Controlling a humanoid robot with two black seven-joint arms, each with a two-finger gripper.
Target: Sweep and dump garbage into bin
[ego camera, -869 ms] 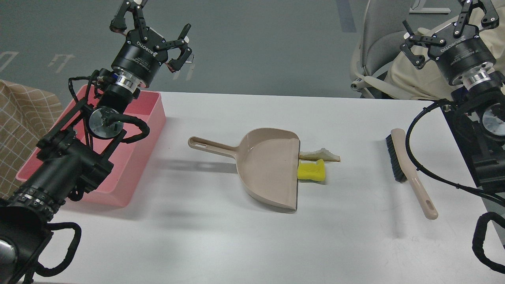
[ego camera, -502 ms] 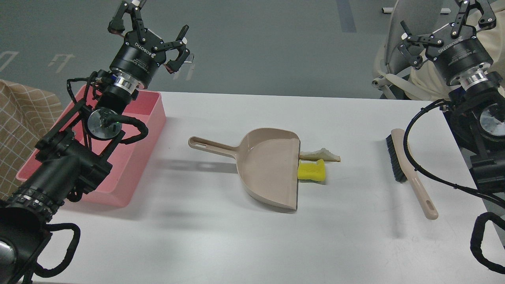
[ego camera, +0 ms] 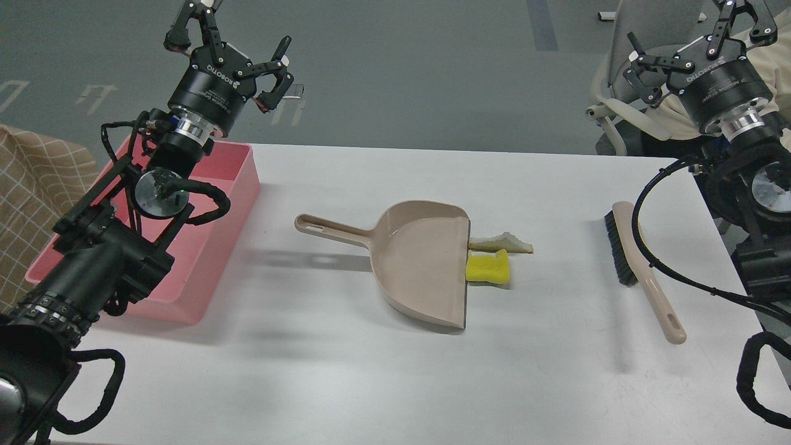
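The yellow sponge [ego camera: 488, 268] and the white bread wedge [ego camera: 502, 243] lie on the white table [ego camera: 346, 371], touching the open right edge of the beige dustpan [ego camera: 420, 259]. The dustpan's handle points left. A beige brush with black bristles [ego camera: 639, 266] lies at the right. The pink bin [ego camera: 204, 247] stands at the table's left edge, partly hidden by my left arm. My left gripper [ego camera: 225, 37] is open and empty, raised above the bin's far end. My right gripper [ego camera: 695, 34] is open and empty, raised at the top right, well above the brush.
A chair with a beige cover [ego camera: 624, 117] stands behind the table's far right corner. A checked tan cloth [ego camera: 31, 185] lies left of the bin. Black cables hang from my right arm near the brush.
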